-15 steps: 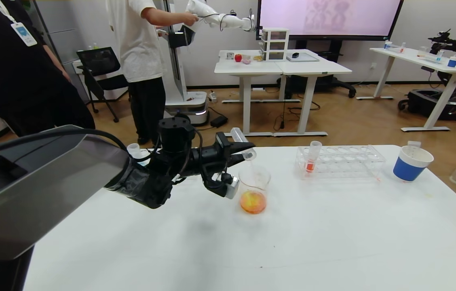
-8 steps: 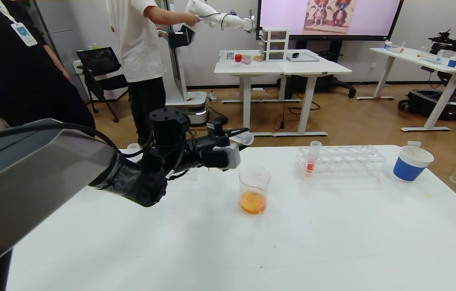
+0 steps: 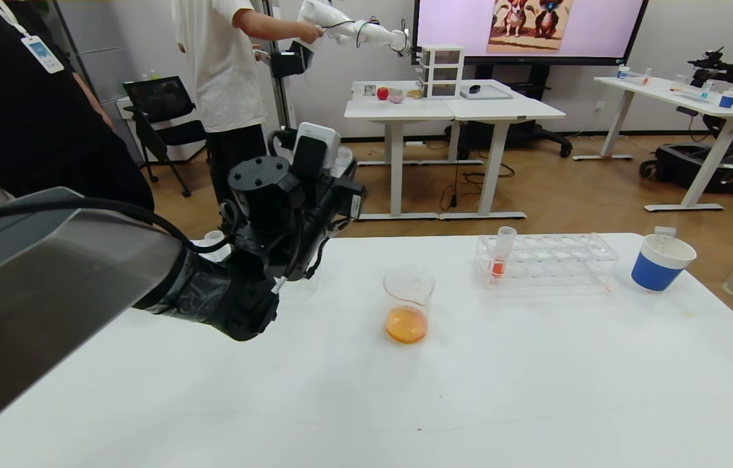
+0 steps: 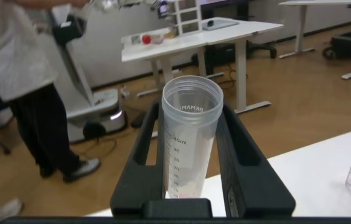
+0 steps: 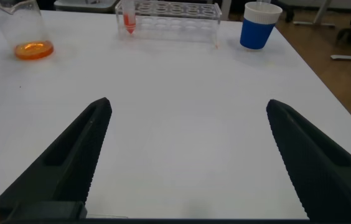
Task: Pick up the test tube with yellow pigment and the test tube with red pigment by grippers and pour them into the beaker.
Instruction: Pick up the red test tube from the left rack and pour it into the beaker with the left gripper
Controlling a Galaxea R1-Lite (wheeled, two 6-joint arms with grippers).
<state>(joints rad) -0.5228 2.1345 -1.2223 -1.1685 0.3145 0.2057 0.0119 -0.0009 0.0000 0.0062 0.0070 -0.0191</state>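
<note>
My left gripper (image 3: 339, 182) (image 4: 191, 112) is shut on a clear graduated test tube (image 4: 190, 140), held upright above the table's far left edge, to the left of the beaker. No liquid shows in that tube, so I cannot tell whether it is the test tube with yellow pigment. The beaker (image 3: 409, 305) (image 5: 29, 28) stands mid-table with orange liquid at its bottom. The test tube with red pigment (image 3: 501, 257) (image 5: 127, 18) stands in the left end of a clear rack (image 3: 561, 260). My right gripper (image 5: 189, 104) hovers open over bare table near the front, empty.
A blue-and-white paper cup (image 3: 659, 263) stands right of the rack near the table's right edge. The top of another test tube peeks out behind my left arm. People stand beyond the far left of the white table (image 3: 470, 390).
My left gripper has swung the tube from tilted over the beaker to upright and drawn back to the left, away from the beaker. The right gripper has stayed put.
</note>
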